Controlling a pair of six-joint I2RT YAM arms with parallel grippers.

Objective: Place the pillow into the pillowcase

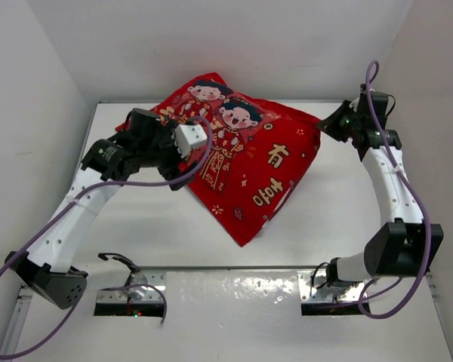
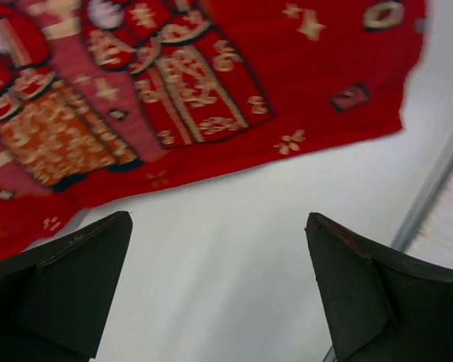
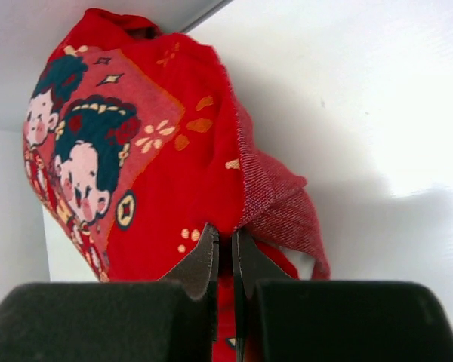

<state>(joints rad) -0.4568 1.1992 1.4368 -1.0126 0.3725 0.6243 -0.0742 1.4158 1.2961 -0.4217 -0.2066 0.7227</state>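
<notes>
The red pillowcase with its two cartoon figures lies plump and bulging across the back middle of the white table. The pillow itself does not show. My right gripper is shut on the case's right corner; in the right wrist view its jaws pinch a fold of red fabric, and a flap with the woven inside showing hangs beside them. My left gripper hovers at the case's left side. It stands open over bare table, just short of the printed edge, with nothing between its fingers.
White walls close in the table at the left, back and right. A metal rail runs along the table's edge. Purple cables loop along both arms. The arm bases sit at the near edge.
</notes>
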